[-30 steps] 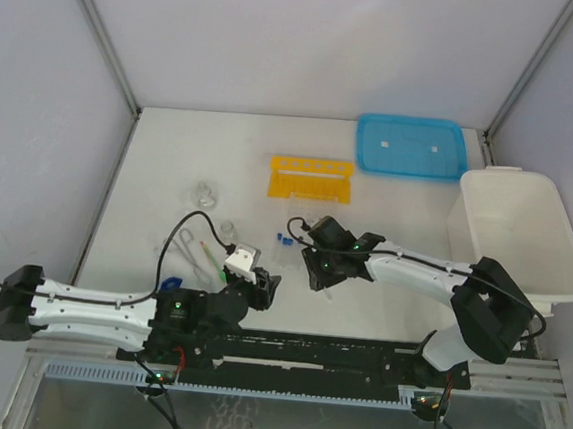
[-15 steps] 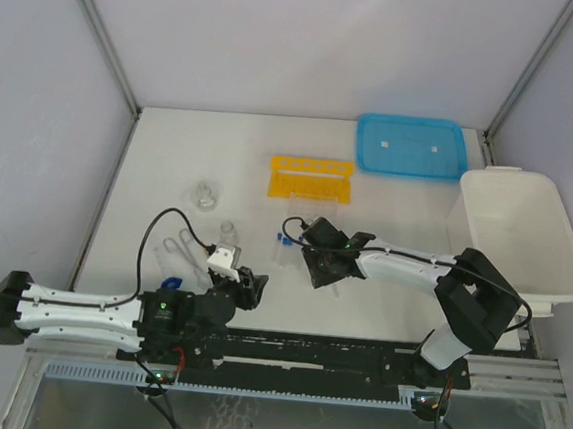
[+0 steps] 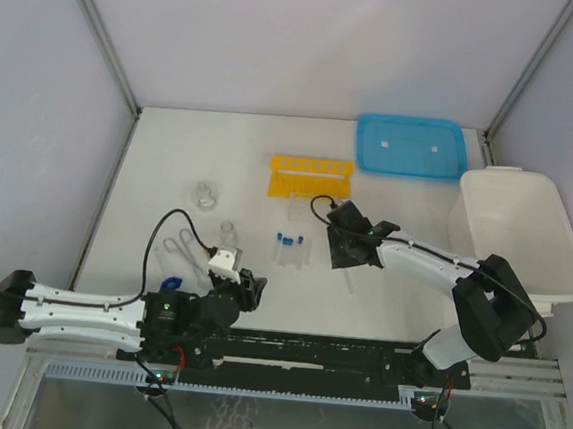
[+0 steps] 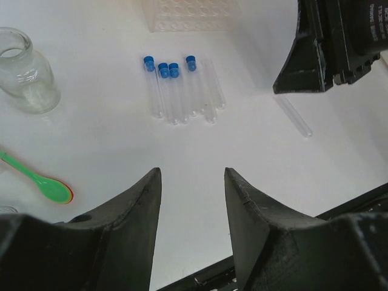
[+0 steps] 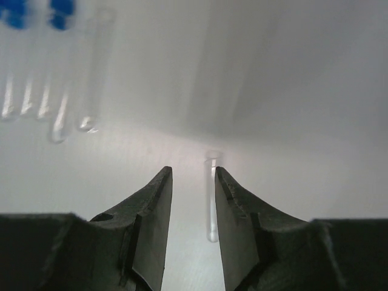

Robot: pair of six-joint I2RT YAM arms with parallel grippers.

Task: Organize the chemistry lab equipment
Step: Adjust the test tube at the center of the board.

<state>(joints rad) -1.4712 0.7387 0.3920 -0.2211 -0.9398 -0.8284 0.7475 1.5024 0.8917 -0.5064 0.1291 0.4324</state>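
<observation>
Lying flat on the white table (image 3: 171, 154), a lone uncapped clear tube (image 5: 211, 194) sits just off the end of the right claw (image 5: 191, 182), apart from the row of small blue-capped tubes (image 4: 173, 85) resting side by side a little to its left. In the right wrist view the tube shows between the two fingertips, but the jaws stand parted around it and are not pressing on it, so nothing is grasped. The left claw (image 4: 191, 200) hovers nearer the arm bases, jaws also parted and empty, looking toward the capped tubes, a small clear glass vessel (image 4: 27, 73) and a green-tipped stick (image 4: 42, 182). The yellow tube rack (image 3: 311, 178) stands farther back, with thin metal tongs (image 3: 185, 249) off to the left, and the blue lid (image 3: 411, 146) and white tub (image 3: 516, 235) to the right. The step in hand looks like picking up the loose tube; the next move probably calls for lowering squarely over it and closing gently, since it could roll. No readable labels or writing appear anywhere.
</observation>
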